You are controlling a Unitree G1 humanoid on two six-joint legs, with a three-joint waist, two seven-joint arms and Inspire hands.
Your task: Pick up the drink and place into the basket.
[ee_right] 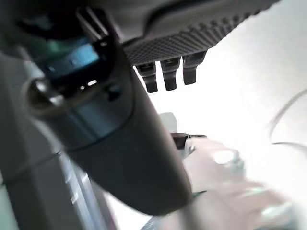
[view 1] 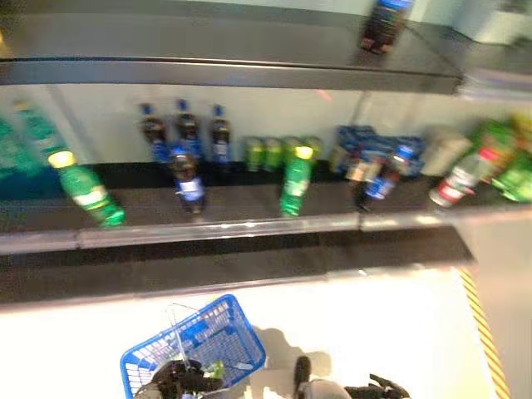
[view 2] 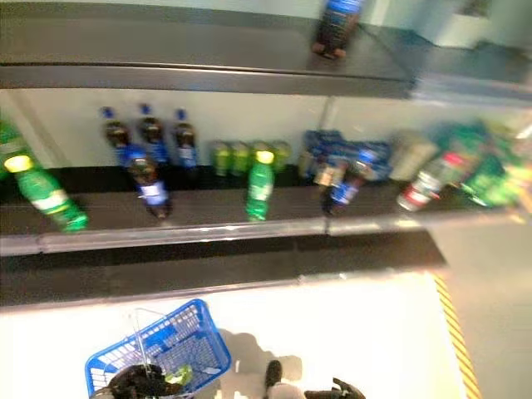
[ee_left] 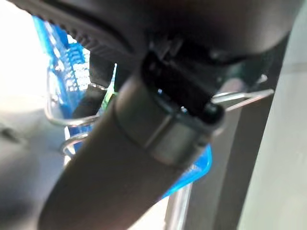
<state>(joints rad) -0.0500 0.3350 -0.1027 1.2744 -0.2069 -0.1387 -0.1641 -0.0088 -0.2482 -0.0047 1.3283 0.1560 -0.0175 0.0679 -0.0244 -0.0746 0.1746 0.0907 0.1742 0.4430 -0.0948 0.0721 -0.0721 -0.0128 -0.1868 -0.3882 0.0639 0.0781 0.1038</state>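
Shelving [view 1: 249, 229] fills the background, its middle shelf lined with bottles and cans. Near its front edge stands a green bottle [view 1: 295, 181], the likeliest drink. Below, the blue basket [view 1: 237, 332] is carried by the left hand [view 1: 179, 381], curled round its wire handle [ee_left: 64, 122]; something green is glimpsed inside. The right hand [ee_right: 168, 72] is held low with fingers straight, empty. A filled plastic bottle is judged moderately heavy, smooth and slippery, slightly yielding; it is best gripped round mid-body
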